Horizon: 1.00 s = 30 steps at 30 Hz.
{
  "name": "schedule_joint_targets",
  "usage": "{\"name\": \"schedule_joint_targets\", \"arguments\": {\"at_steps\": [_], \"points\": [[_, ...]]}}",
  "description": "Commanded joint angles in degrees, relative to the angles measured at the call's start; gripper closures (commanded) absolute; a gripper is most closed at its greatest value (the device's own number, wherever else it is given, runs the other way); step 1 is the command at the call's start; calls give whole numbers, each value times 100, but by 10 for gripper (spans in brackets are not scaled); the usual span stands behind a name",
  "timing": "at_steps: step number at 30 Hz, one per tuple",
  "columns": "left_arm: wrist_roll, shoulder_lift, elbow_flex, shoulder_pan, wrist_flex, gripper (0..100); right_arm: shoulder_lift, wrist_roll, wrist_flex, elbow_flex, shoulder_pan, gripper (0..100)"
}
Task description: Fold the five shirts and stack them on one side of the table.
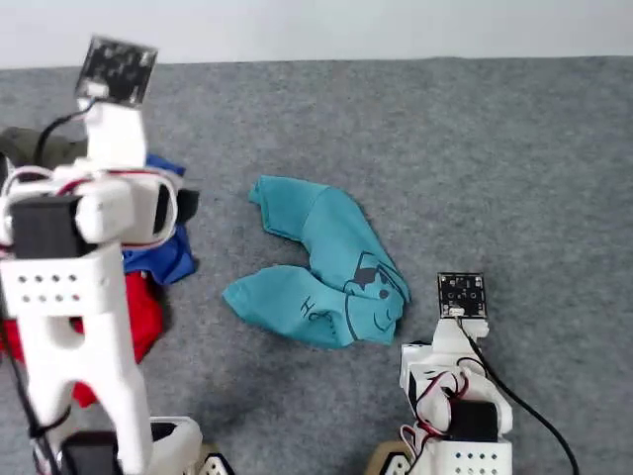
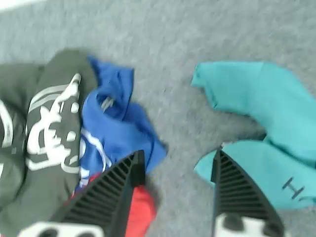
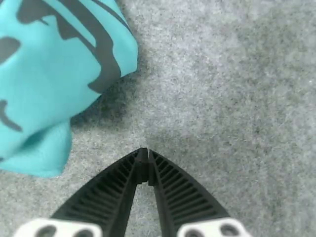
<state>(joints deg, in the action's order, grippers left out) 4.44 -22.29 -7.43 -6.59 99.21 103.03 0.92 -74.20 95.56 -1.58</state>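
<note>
Left gripper [image 2: 178, 163] partly open and empty, above the grey felt-covered table [image 1: 495, 148] between two garments; right gripper [image 3: 144, 154] pressed shut on nothing, toward the table edge where the arms stand, just beside the crumpled teal cotton shirt with dark print [image 1: 326, 262] at mid-table; heaped at the left edge, a blue shirt [image 2: 116, 123], a red shirt [image 1: 146, 317], a dark green shirt with white print [image 2: 47, 128].

You're looking at a robotics lab setup: a bench [image 1: 514, 168] covered in grey felt, a plain pale wall [image 1: 376, 25] at its far edge, and two white arms [image 1: 84, 307] with exposed wiring [image 1: 432, 394] at the near edge.
</note>
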Motion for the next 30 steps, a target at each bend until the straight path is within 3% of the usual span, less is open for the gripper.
{"name": "schedule_joint_targets", "arguments": {"at_steps": [1,4,8,16,24,30], "points": [[18,-545,338,-105,123,772,84,44,-40,88,13,985],[18,-791,585,-105,123,773,92,-132,101,-185,198,984],[9,-967,875,-105,123,799,66,-1380,629,-1310,505,983],[9,-1011,980,-105,123,819,-242,-1451,646,-2787,567,983],[9,-1020,980,-105,123,819,-3002,-985,-136,-4870,541,983],[9,-1020,989,-105,123,829,-5552,-1565,-1244,-6620,541,983]]}}
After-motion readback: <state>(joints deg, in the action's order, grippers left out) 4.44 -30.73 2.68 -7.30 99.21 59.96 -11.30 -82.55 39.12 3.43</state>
